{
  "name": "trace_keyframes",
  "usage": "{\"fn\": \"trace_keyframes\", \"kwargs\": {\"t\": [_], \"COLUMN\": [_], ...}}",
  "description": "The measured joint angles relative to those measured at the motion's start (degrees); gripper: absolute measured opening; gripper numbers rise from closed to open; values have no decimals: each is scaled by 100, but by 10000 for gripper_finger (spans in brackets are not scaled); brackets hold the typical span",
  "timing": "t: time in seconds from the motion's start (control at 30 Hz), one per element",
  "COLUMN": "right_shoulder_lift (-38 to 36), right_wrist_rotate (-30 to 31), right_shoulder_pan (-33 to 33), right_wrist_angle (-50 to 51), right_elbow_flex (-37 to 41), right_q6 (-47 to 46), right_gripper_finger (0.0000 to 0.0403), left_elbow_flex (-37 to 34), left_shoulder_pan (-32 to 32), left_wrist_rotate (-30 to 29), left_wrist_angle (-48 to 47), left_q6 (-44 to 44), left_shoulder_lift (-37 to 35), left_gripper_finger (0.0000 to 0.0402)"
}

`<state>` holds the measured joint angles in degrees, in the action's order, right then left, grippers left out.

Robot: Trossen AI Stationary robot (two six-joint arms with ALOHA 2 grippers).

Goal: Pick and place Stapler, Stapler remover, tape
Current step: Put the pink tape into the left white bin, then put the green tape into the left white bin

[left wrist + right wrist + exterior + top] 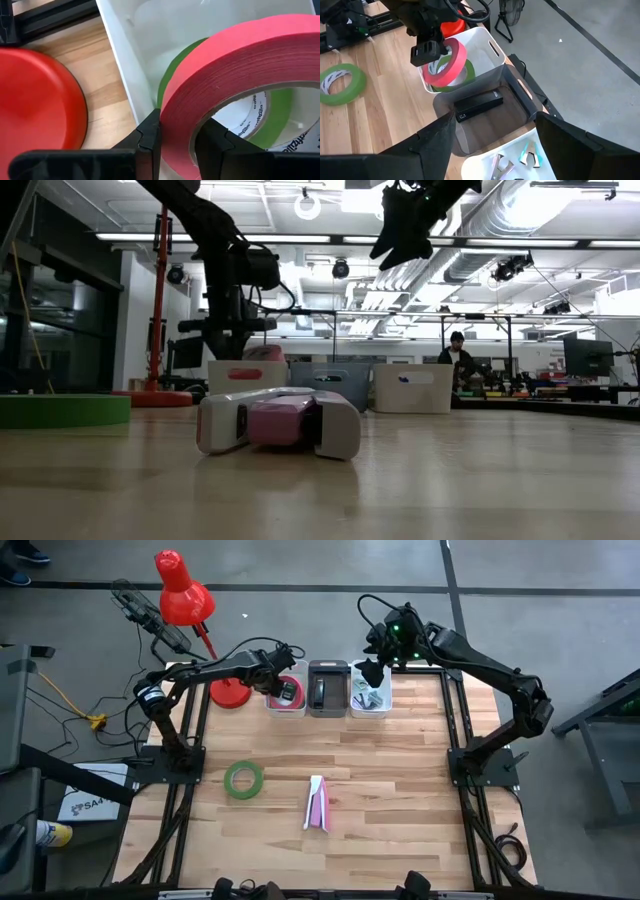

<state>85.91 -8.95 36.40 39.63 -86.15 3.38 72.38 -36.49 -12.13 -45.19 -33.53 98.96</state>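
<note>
Tape is spread across the left half of the table (400, 790): one green roll (244, 779) lies flat on the bare wood near the left arm's base, well apart from the bins. Behind it, at the table's far left corner, stands a red lamp (185, 595) on its round base. Just right of that base, the left gripper (427, 52) hangs over the white bin (492, 65), its fingers (150, 137) pinched shut on the wall of the pink roll (240, 65), one finger outside the ring and one inside. The pink roll is held tilted above a second green roll (465, 75) lying in that bin.

Next along is the grey bin (520, 107), holding a black stapler (479, 106). On the open table in front of it lies a white and pink stapler (317, 804).

Furthest right, the third bin (370, 698) holds small metal pieces, possibly staple removers, though they are too small to be sure. The right gripper (372, 673) hovers above this bin, fingers spread wide with nothing between them.
</note>
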Motion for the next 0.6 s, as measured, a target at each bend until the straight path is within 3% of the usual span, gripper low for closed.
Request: {"fn": "trace_keyframes", "kwargs": {"t": [0.07, 0.3, 0.6], "right_shoulder_lift": [0, 0, 0], "right_wrist_rotate": [0, -1, -6], "right_shoulder_pan": [0, 0, 0], "right_wrist_angle": [5, 4, 13], "right_elbow_flex": [0, 2, 2], "right_q6": [0, 0, 0], "right_gripper_finger": [268, 267, 266], "left_elbow_flex": [0, 0, 0], "left_shoulder_pan": [0, 2, 0], "left_wrist_rotate": [3, 16, 39], "left_wrist_angle": [-13, -89, -101], "left_q6": [-41, -130, -133], "left_shoulder_lift": [0, -2, -4], "left_gripper_finger": [78, 159, 161]}}
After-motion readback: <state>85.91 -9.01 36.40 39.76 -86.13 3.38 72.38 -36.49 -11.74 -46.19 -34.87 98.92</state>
